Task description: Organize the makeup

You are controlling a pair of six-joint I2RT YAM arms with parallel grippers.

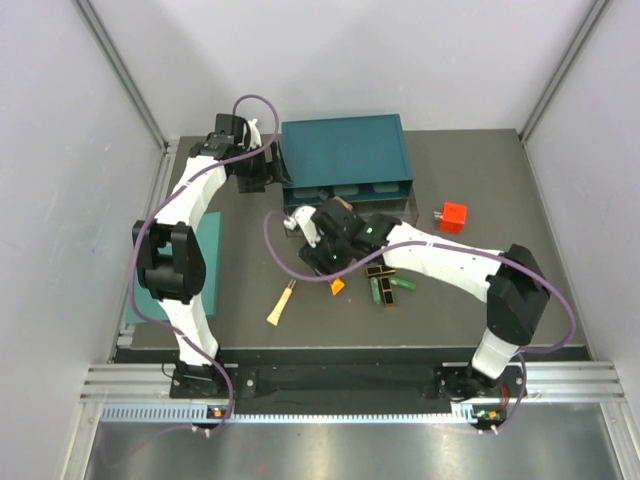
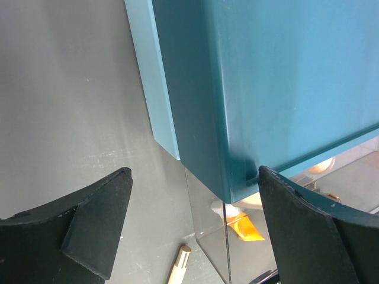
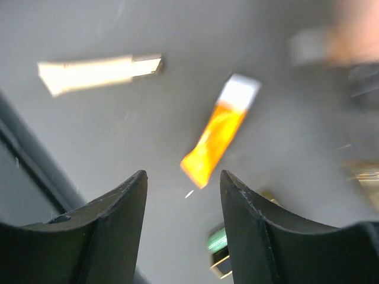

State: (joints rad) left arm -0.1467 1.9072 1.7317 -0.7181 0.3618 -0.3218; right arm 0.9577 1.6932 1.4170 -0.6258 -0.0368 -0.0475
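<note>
The orange-white tube (image 1: 337, 286) lies on the dark mat, and in the right wrist view (image 3: 216, 139) it sits just ahead of my fingers. My right gripper (image 1: 326, 264) (image 3: 183, 201) hovers over it, open and empty. The cream slim tube (image 1: 281, 303) (image 3: 98, 71) lies to the left. Green sticks (image 1: 386, 291) and black-and-gold cases (image 1: 378, 270) lie under the right forearm; one green stick (image 3: 218, 239) shows between the jaws. A blurred tan bottle (image 3: 355, 35) lies further off. My left gripper (image 1: 268, 175) (image 2: 192, 219) is open and empty at the teal organizer's (image 1: 345, 150) (image 2: 278, 89) front left corner.
The organizer has clear drawers (image 2: 237, 236) along its front; the orange tube shows through them. A red cube (image 1: 453, 215) sits right of the organizer. A flat teal panel (image 1: 205, 260) lies at the mat's left edge. Grey walls close in the back and sides.
</note>
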